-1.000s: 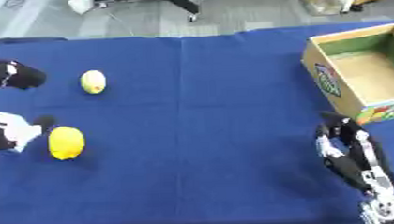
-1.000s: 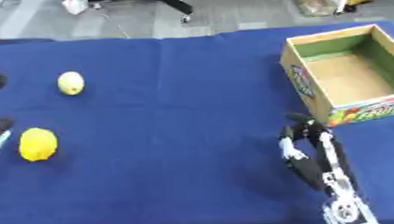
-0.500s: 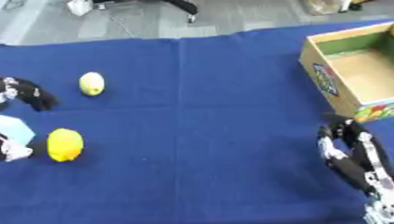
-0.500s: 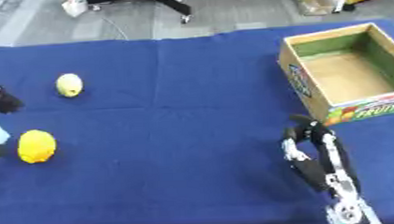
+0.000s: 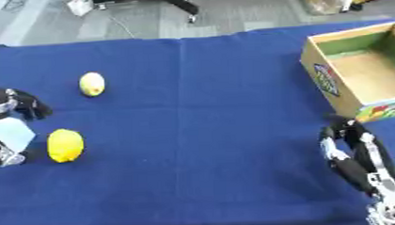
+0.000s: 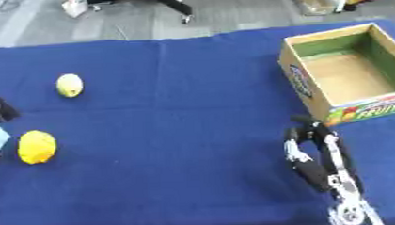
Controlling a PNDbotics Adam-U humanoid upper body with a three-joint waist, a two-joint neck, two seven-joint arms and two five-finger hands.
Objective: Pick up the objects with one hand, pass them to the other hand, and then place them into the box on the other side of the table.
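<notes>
Blue cloth-covered table [image 5: 201, 133] fills the view, floor beyond its far edge.

Left hand [image 5: 12, 128] comes in at the left edge, roughly mid-depth — dark fingers [image 5: 29, 105] curled at its far side, a pale blue object on the cloth showing between the fingers. It sits just left of the larger yellow fruit [image 5: 65, 145], a lemon by its look; whether it touches the fruit cannot be told, and the fingers are not closed round it. Curled, holding nothing that shows.

Second, smaller pale yellow fruit [image 5: 92, 83] lies further away on the cloth, a little right of the hand and apart from it. The two fruits are well apart from each other, both on the table's left side.

Cardboard box [image 6: 299, 80] stands at the far right, open top, green inner walls, bare brown floor inside, printed fruit label on its near side. Nothing seen in it.

Right hand [image 6: 313, 150] rests near the lower right corner, just near of the box — fingers up and relaxed, unclenched, holding nothing.
</notes>
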